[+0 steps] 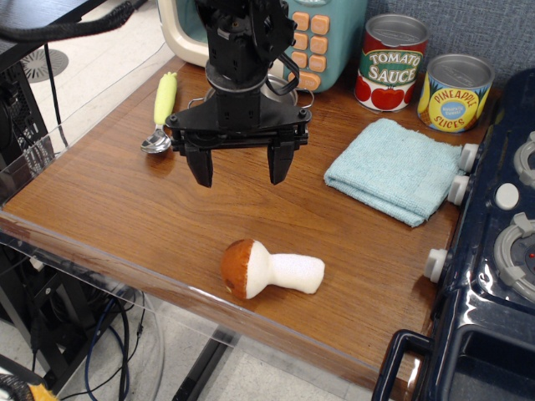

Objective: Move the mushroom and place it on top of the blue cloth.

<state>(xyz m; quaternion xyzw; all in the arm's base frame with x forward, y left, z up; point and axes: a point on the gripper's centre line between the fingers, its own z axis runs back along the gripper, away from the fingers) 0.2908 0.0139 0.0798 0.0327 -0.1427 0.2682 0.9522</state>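
Note:
The mushroom (pixel 269 269) lies on its side near the table's front edge, brown cap to the left and white stem to the right. The blue cloth (pixel 393 170) lies flat and folded at the right of the table, next to the toy stove. My gripper (pixel 239 170) hangs open and empty above the table, behind the mushroom and left of the cloth. Its two black fingers point down and hold nothing.
A tomato sauce can (pixel 391 63) and a pineapple slices can (pixel 454 93) stand at the back right. A yellow-handled spoon (pixel 160 113) lies at the back left. A dark blue toy stove (pixel 493 251) borders the right side. A toy microwave (pixel 322 38) stands behind the arm.

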